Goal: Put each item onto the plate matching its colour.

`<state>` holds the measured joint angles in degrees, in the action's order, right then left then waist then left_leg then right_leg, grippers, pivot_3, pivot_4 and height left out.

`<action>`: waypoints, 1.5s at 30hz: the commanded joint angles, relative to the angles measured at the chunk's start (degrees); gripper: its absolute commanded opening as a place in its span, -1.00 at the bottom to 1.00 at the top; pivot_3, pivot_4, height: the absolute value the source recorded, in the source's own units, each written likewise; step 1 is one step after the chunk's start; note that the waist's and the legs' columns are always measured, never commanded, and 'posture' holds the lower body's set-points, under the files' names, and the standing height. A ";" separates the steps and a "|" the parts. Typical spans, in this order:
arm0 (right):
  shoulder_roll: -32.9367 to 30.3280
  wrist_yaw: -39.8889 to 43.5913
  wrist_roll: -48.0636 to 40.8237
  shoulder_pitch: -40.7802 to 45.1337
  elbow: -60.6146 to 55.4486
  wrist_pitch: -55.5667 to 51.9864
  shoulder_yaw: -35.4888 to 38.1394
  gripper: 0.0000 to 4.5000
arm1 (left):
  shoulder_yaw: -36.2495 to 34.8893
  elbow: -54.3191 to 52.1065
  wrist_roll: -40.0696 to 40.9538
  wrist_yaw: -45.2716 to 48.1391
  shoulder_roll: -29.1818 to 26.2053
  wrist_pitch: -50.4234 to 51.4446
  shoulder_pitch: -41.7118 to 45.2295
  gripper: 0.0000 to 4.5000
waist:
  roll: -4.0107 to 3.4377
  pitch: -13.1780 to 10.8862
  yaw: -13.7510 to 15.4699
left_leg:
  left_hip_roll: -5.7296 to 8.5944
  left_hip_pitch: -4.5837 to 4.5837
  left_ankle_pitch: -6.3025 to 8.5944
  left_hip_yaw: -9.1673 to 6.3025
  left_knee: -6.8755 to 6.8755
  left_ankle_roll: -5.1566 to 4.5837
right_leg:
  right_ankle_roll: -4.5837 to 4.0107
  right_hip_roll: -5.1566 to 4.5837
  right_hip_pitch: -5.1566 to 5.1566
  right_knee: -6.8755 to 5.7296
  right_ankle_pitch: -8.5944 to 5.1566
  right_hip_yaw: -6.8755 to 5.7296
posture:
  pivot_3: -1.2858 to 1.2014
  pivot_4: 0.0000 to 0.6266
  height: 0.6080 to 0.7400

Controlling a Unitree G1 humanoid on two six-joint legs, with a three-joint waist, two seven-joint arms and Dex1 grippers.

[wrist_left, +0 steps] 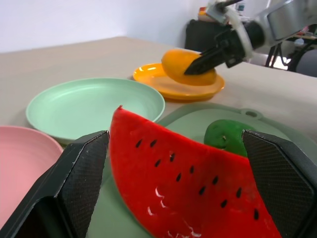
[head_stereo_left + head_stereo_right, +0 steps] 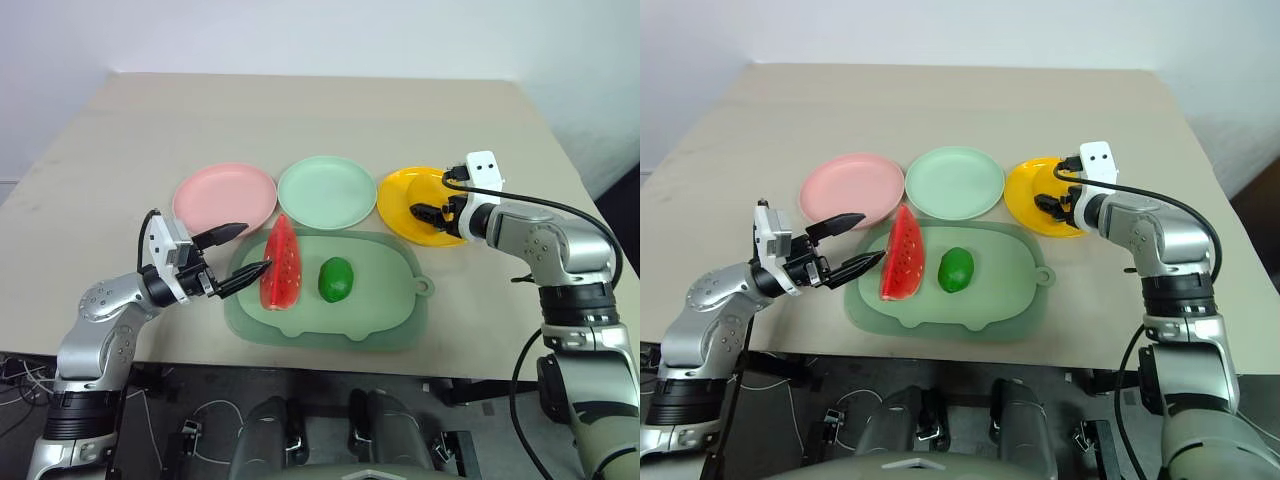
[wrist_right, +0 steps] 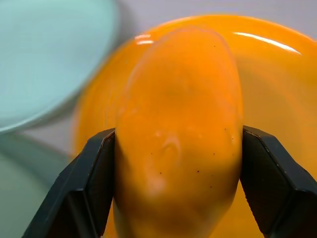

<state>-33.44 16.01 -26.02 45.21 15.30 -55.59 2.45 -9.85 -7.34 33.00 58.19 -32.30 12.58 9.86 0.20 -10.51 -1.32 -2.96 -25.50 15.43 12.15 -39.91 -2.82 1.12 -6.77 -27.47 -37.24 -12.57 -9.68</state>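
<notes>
Broad beige tabletop (image 2: 330, 110) against a pale wall, cables on the floor under the near edge. Near the front, a large pale green rounded-rectangle mat (image 2: 375, 320); behind it a row of three round shallow plastic plates: pink plate (image 2: 215, 195) on the left, mint green plate (image 2: 327, 190) in the middle, yellow plate (image 2: 405, 205) on the right, the first two bare.

On the mat: red watermelon wedge with dark seeds (image 2: 282, 265), lying toward the pink plate, and just beside it, apart, a small glossy green oval fruit (image 2: 336, 279).

Right gripper (image 2: 432, 213) pinching the yellow oblong fruit (image 3: 178, 129) between both fingers, over the yellow plate. Resting on the plate or held slightly above: hard to tell, probably just above. Left gripper (image 2: 241, 249) spread wide, level, fingertips just short of the wedge's long left side, not touching.

Step in hand, by judgement: setting the yellow fruit down. Best done by lowering to the plate's middle before spreading the fingers, then backing off straight, since a rounded, smooth toy is likely to roll off a shallow rim. For the wedge: close across the thin faces, not the slippery edge.
</notes>
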 commanded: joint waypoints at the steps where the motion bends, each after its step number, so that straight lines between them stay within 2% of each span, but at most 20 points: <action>1: 0.84 0.69 3.45 3.17 4.44 3.58 0.11 0.42 | -1.57 -1.28 -0.03 -0.31 -0.45 -1.78 -0.09 1.00 | 0.00 0.00 0.03 | -0.01 0.02 0.00 0.00 0.00 0.01 | 0.00 0.01 0.00 -0.01 0.00 0.00 | 0.03 -0.52 0.33; 3: 0.64 1.77 5.12 3.65 5.26 3.30 -0.91 0.42 | -1.62 -0.85 -0.23 -0.10 -0.65 -2.31 -0.41 1.00 | -0.01 0.00 0.03 | -0.02 0.02 -0.01 0.00 0.01 0.01 | 0.01 0.01 -0.01 -0.01 0.00 0.00 | 0.03 -0.52 0.33; 4: 0.66 2.00 5.58 3.83 5.45 2.63 -1.04 0.74 | -1.58 -0.73 -0.29 -0.02 -0.68 -2.50 -0.58 1.00 | -0.01 -0.01 0.04 | -0.02 0.01 0.00 0.00 0.02 0.01 | 0.00 0.00 -0.02 -0.01 0.00 0.00 | 0.03 -0.52 0.33; 6: 0.56 2.56 5.70 3.41 4.13 1.21 -0.51 0.97 | -1.52 -0.72 -0.24 -0.08 -0.43 -2.79 -1.07 1.00 | -0.01 0.00 0.04 | -0.01 0.01 0.00 0.00 0.02 0.01 | 0.00 0.00 -0.02 -0.01 0.00 0.00 | 0.03 -0.52 0.33; 7: 0.50 2.79 5.71 3.19 3.42 0.73 -0.24 0.99 | -1.52 -0.71 -0.11 -0.17 -0.31 -2.85 -1.19 1.00 | -0.02 -0.01 0.09 | -0.01 0.01 0.00 0.00 0.02 0.01 | 0.00 -0.01 -0.02 -0.01 0.00 0.00 | 0.03 -0.52 0.33; 10: -0.76 3.81 5.47 1.79 -1.40 -0.89 0.50 0.99 | -0.97 -0.12 -0.71 -0.04 -0.17 -3.82 -1.53 1.00 | -0.02 -0.01 0.19 | -0.01 0.00 0.00 0.00 0.01 0.01 | 0.00 -0.03 -0.02 -0.01 0.00 0.01 | 0.03 -0.52 0.33; 16: -3.84 6.66 -0.70 -2.41 -21.35 -9.20 6.16 0.99 | -1.33 0.25 -0.45 -0.04 -0.24 -4.02 -1.77 1.00 | -0.06 -0.03 0.33 | -0.01 -0.06 0.00 -0.03 0.02 0.01 | 0.00 -0.04 -0.08 0.00 0.00 0.01 | 0.03 -0.52 0.33; 25: 5.00 6.54 -13.33 -5.85 -41.78 -28.93 10.30 0.99 | -0.78 0.72 -0.57 0.49 -0.28 -3.48 -1.67 1.00 | -0.06 -0.03 0.29 | -0.05 -0.01 0.00 -0.04 0.07 0.03 | -0.04 -0.03 -0.08 0.02 -0.01 0.01 | 0.03 -0.52 0.33; 27: 7.52 6.64 -15.48 -7.57 -43.87 -31.67 10.63 0.99 | -0.65 0.84 -0.51 0.57 -0.35 -3.24 -1.13 1.00 | -0.05 -0.02 0.53 | -0.03 -0.02 0.01 -0.05 0.07 0.02 | -0.04 -0.03 -0.06 0.05 0.00 0.00 | 0.03 -0.52 0.33; 29: 9.56 7.15 -16.90 -10.62 -45.98 -30.04 10.48 0.99 | -0.42 0.93 -0.61 0.75 -0.49 -3.08 -0.69 1.00 | -0.02 0.00 0.65 | -0.03 -0.02 0.01 -0.05 0.06 0.02 | -0.05 -0.04 -0.02 0.09 0.00 0.00 | 0.03 -0.52 0.33; 36: 12.18 8.37 -20.35 -17.64 -48.44 -28.85 6.92 0.99 | -0.12 1.36 -0.61 1.03 -0.60 -2.59 0.11 1.00 | -0.02 0.00 0.19 | -0.01 0.02 0.04 -0.05 0.07 -0.02 | -0.05 -0.02 0.02 0.14 -0.01 0.00 | 0.03 -0.52 0.33; 45: 16.40 4.63 -17.26 -17.24 -43.11 -27.31 2.25 0.99 | -0.34 2.95 -0.87 1.77 -0.19 -3.34 0.89 1.00 | -0.02 0.00 0.29 | -0.01 0.03 -0.01 -0.04 0.21 0.06 | -0.05 -0.02 -0.03 0.16 -0.01 0.00 | 0.03 -0.52 0.33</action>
<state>-17.55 20.97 -43.28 26.97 -27.15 -84.02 5.07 -9.77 -4.03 31.89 59.71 -32.35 9.80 9.92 0.18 -10.52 -1.03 -2.96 -25.47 15.42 12.11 -39.70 -2.76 1.06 -6.79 -27.50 -37.08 -12.58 -9.68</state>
